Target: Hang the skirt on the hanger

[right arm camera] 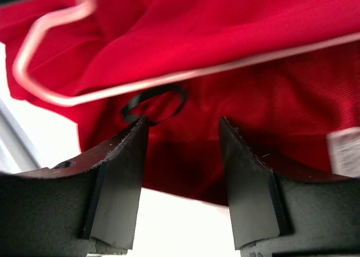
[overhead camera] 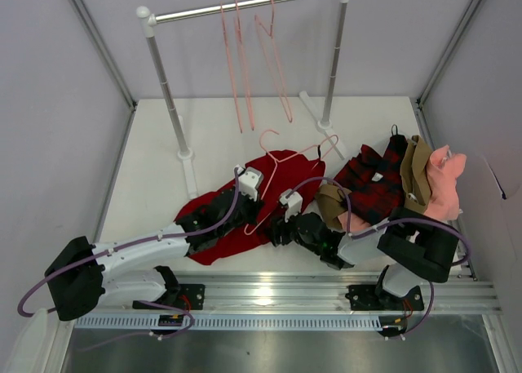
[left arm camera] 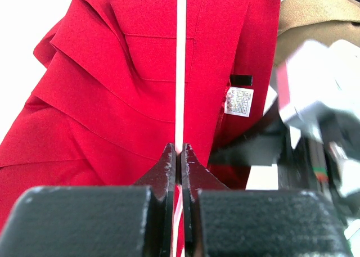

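Observation:
The deep-red skirt (overhead camera: 224, 218) lies spread on the table, also in the left wrist view (left arm camera: 112, 99) and the right wrist view (right arm camera: 236, 49). A salmon-pink wire hanger (overhead camera: 276, 162) lies on top of it. My left gripper (overhead camera: 254, 203) is shut on the hanger's wire (left arm camera: 180, 71), which runs straight ahead between the fingertips (left arm camera: 169, 161). My right gripper (overhead camera: 276, 228) is open at the skirt's near edge, its jaws (right arm camera: 183, 127) apart and holding nothing. A hanger corner (right arm camera: 34, 71) and a black loop (right arm camera: 154, 102) lie just ahead of it.
A clothes rack (overhead camera: 245, 6) at the back carries three more pink hangers (overhead camera: 241, 63). A pile at the right holds a red-and-black plaid garment (overhead camera: 371, 181), a tan one (overhead camera: 416, 173) and a salmon-pink one (overhead camera: 447, 181). The rack's feet (overhead camera: 186, 157) stand near the skirt.

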